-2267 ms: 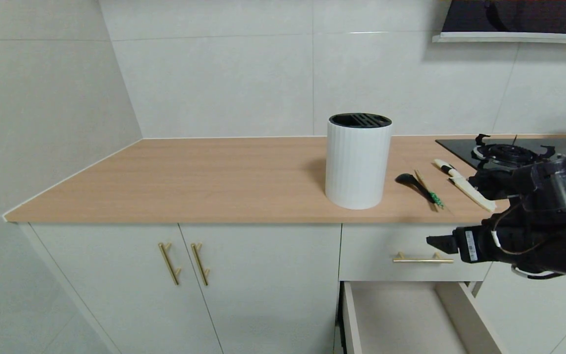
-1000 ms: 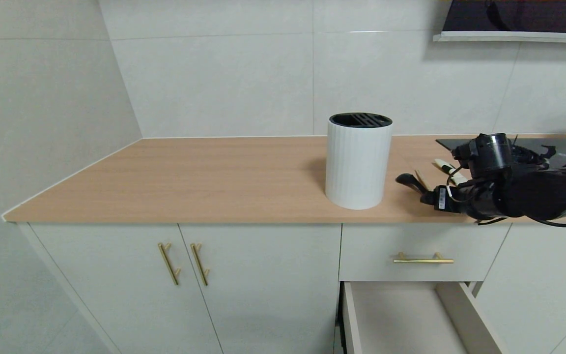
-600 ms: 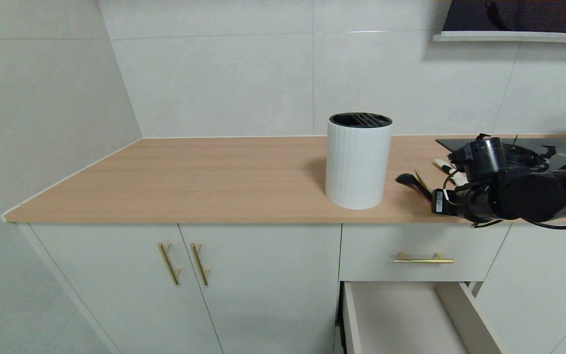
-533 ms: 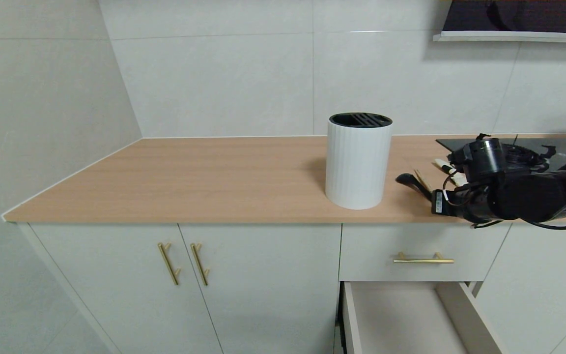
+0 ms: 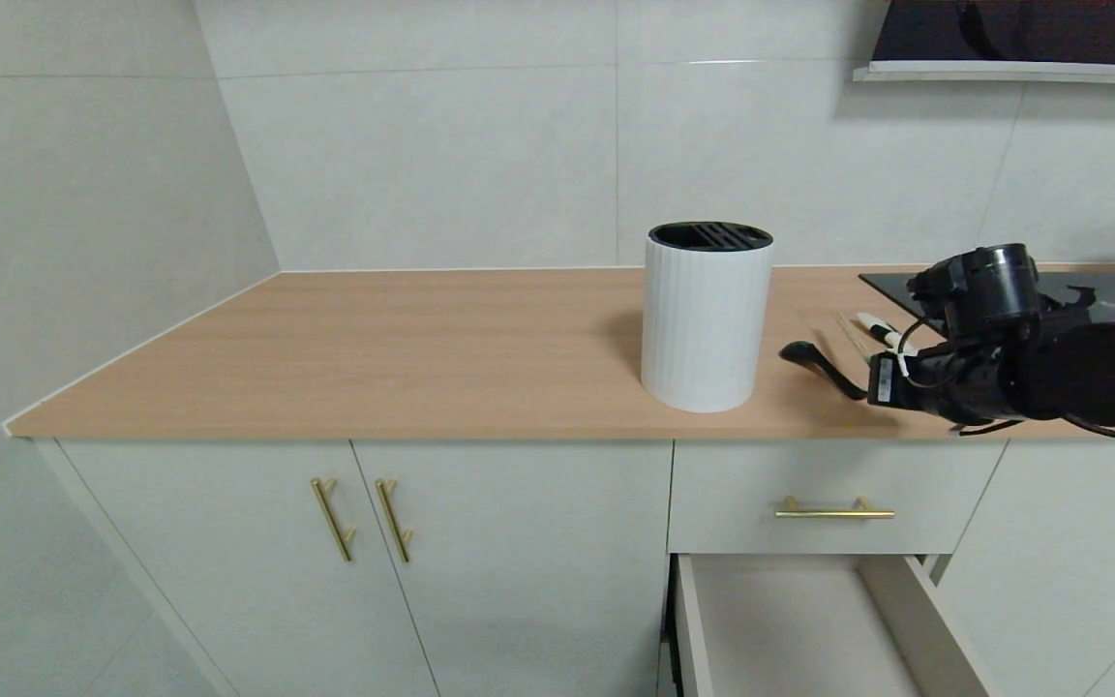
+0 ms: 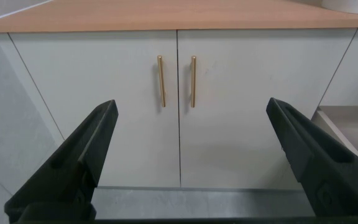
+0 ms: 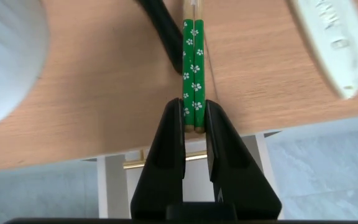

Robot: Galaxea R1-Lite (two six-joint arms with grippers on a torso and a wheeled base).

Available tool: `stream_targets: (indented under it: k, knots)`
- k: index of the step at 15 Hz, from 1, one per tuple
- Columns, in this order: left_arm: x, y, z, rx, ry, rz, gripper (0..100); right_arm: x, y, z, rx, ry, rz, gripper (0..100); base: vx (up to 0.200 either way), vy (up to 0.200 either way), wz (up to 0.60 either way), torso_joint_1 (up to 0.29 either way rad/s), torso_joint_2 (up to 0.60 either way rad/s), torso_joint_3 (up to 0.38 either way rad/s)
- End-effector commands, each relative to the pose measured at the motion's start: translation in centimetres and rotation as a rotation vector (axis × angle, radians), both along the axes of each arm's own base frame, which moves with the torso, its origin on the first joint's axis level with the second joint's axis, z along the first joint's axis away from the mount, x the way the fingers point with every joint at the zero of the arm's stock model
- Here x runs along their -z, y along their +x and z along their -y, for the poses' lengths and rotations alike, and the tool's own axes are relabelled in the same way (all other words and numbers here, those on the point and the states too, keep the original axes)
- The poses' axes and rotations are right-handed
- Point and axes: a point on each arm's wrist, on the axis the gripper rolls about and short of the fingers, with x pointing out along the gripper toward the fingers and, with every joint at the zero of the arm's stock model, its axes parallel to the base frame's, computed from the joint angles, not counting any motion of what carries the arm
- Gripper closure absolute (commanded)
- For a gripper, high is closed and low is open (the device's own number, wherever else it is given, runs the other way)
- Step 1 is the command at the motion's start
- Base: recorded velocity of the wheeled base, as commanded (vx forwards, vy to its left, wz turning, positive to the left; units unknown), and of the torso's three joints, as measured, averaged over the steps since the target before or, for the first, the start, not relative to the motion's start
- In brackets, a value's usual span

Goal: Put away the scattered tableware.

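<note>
A pair of wooden chopsticks (image 7: 192, 68) with green flowered ends is pinched at that end by my right gripper (image 7: 194, 116), which is shut on it just above the counter's front edge. In the head view the chopsticks (image 5: 853, 335) slant up and away from the right gripper (image 5: 875, 389). A black spoon (image 5: 814, 360) lies beside them, its handle (image 7: 157, 28) running along the chopsticks. A white knife (image 5: 879, 331) lies further right. The white ribbed holder (image 5: 708, 319) with a slotted black top stands left of the spoon. My left gripper (image 6: 191, 109) is open, low, facing the cabinet doors.
A gas stove (image 5: 1080, 290) sits at the counter's right end. Under the counter, a lower drawer (image 5: 790, 629) is pulled open beneath a closed drawer with a brass handle (image 5: 833, 509). Two cabinet doors (image 6: 176, 81) with brass handles are at the left. The wooden counter (image 5: 374, 348) is bare left of the holder.
My right arm moved from in front of the drawer to the counter edge and shut on the chopsticks' green end. The chopsticks have now lifted off the counter and shifted right.
</note>
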Motion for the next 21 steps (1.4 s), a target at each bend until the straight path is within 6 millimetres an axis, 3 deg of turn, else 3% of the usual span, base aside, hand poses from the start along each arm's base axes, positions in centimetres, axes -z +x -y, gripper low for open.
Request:
stream_targets:
  k: [1,4,8,13,21]
  knots:
    - [0.0,0.0,0.0,-0.001,-0.001,-0.002,0,-4.5,-4.1,0.4,-0.022,0.037,0.076,100,0.000,0.000,0.00,0.000,0.00,0.000]
    - [0.0,0.0,0.0,-0.001,-0.001,0.000,0,-8.2,-11.7,1.0,-0.131,0.101,0.077,100,0.000,0.000,0.00,0.000,0.00,0.000]
    - [0.0,0.0,0.0,-0.001,-0.001,0.000,0,-9.5,-17.4,1.4,-0.215,0.111,0.007,100,0.000,0.000,0.00,0.000,0.00,0.000]
    - [0.0,0.0,0.0,-0.001,-0.001,-0.002,0,-8.2,-19.5,1.3,-0.453,0.119,-0.212,100,0.000,0.000,0.00,0.000,0.00,0.000]
    - [0.0,0.0,0.0,-0.001,-0.001,-0.002,0,-5.3,-18.2,0.7,-0.524,0.075,-0.352,100,0.000,0.000,0.00,0.000,0.00,0.000]
